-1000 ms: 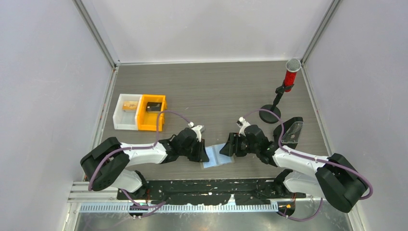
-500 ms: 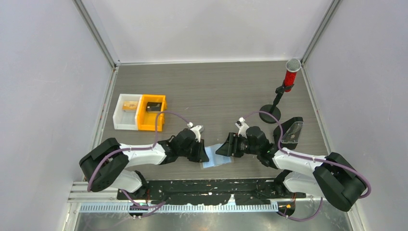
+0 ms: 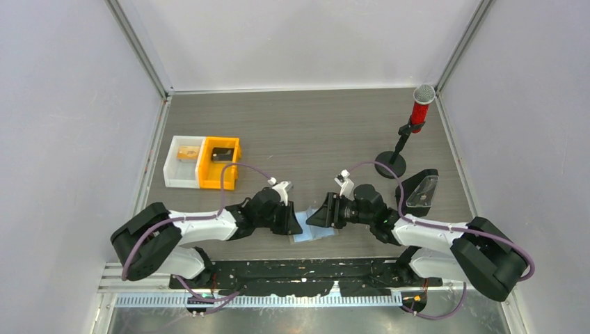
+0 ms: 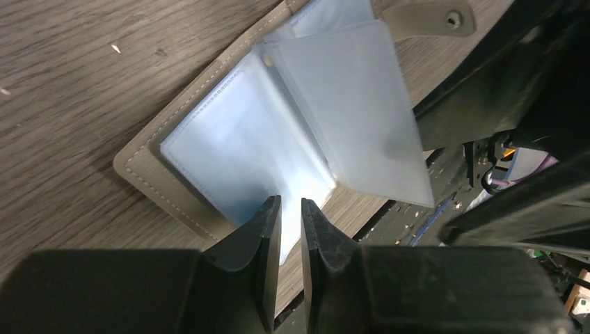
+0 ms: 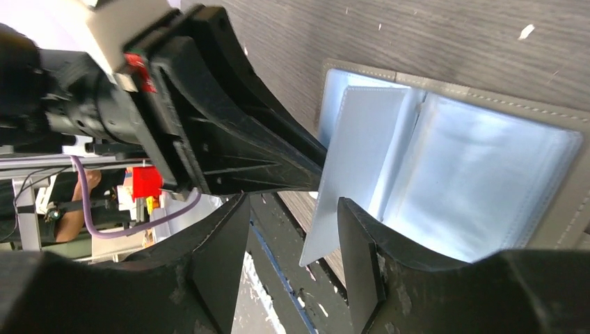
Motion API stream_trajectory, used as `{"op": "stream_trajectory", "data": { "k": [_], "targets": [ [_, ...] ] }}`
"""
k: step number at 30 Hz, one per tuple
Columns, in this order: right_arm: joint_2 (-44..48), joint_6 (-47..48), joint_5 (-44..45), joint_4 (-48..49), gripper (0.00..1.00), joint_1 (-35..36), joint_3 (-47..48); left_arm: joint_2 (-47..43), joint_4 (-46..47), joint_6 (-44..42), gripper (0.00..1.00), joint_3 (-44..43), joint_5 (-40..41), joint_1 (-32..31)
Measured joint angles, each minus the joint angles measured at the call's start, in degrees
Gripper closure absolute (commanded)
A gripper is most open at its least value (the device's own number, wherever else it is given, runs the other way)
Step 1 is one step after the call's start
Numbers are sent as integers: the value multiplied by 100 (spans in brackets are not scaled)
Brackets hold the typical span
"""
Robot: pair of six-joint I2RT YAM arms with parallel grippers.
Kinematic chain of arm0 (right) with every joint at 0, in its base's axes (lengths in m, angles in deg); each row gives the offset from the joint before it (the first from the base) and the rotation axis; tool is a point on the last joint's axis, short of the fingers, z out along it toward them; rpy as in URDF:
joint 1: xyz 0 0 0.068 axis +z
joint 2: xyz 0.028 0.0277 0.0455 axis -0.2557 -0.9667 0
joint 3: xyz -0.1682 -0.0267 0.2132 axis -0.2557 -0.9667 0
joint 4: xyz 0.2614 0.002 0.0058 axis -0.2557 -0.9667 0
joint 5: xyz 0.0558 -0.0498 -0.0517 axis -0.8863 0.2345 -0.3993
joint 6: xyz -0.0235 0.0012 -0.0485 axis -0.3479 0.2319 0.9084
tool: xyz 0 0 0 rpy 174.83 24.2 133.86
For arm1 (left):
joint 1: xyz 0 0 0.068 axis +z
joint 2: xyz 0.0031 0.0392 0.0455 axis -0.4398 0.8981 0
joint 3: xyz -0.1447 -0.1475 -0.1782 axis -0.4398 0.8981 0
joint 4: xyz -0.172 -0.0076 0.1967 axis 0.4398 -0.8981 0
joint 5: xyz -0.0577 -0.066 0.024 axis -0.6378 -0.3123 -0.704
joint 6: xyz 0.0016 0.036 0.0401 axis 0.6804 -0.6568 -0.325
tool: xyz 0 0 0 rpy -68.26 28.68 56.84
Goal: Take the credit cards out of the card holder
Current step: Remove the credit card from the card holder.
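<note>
Dark wood-grain desk (image 3: pixel 306 125): boxed in by pale grey walls (image 3: pixel 62 104).
Card holder (image 3: pixel 316 233): spread flat at the near edge, between both hands.
Left hand (image 4: pixel 290 203): almost pinched; I cannot tell if it holds anything.
Right hand (image 5: pixel 292 205): parted, straddling a lifted sleeve (image 5: pixel 348 174).

No readable text, label, brand or number on anything in view.

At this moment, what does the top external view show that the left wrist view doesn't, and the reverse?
Only top external: the orange and white bins and the microphone. Only left wrist: the card holder's stitched rim and a pale blue leaf standing up from it. Both: the holder lying open on the table.
</note>
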Motion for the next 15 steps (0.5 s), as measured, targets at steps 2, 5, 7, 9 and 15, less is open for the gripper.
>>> {"op": "stream_trajectory", "data": {
  "k": [2,5,7,9,15],
  "targets": [
    [-103,-15,0,46,46,85,2,-197,-94,31,78,9,70,-2],
    [-330,-50,22,109,47,269,31,-638,-234,146,77,68,254,0],
    [-439,-57,55,125,47,396,76,-1021,-404,208,76,109,442,0],
    [-538,-39,127,122,48,533,160,-1419,-616,286,74,114,649,0],
    [-979,83,382,131,48,846,448,-2203,-1021,385,72,114,1141,0]
  ]
}}
